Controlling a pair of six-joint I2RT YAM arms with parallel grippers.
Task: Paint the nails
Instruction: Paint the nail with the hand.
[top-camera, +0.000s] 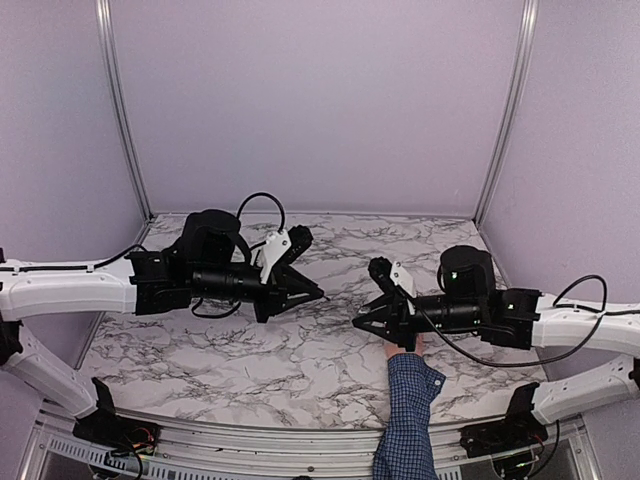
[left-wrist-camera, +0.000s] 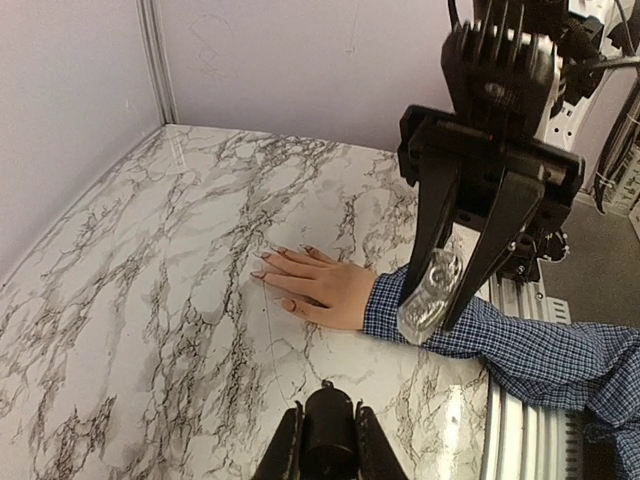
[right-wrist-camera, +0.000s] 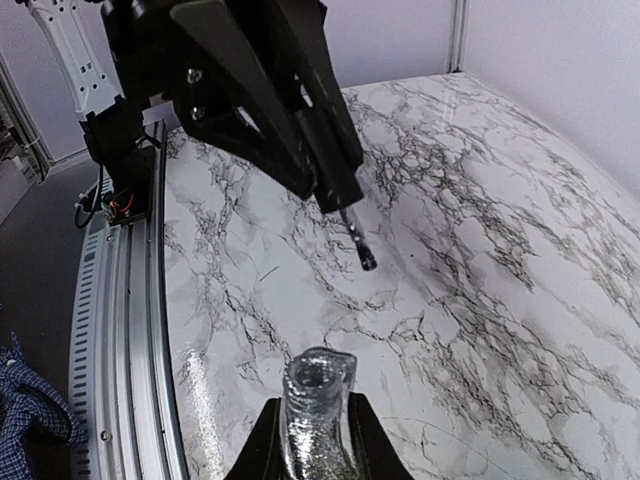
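In the right claw (left-wrist-camera: 430, 315), raised above the counter (top-camera: 250, 360), sits a small clear bottle (right-wrist-camera: 318, 400). It is uncapped, its round mouth open, and silver glitter shows through its walls; how full it is cannot be told. The claw's two fingers are clamped against the bottle's sides, and nothing else touches it. From the left wrist view the bottle hangs in front of the cuff of a blue checked sleeve (top-camera: 405, 420).

The left claw (top-camera: 315, 293) is closed tightly around a dark cap (left-wrist-camera: 328, 445). A thin brush (right-wrist-camera: 357, 240) sticks out from the cap, slanting down toward bare marble. Its tip is well clear of the counter.

A pale hand (left-wrist-camera: 325, 285) lies flat on the counter near its front right edge, palm down and fingers spread, below the right claw. The nails (left-wrist-camera: 259, 273) are longish at the fingertips, but too small in view to judge any polish. The brush is well apart from them.
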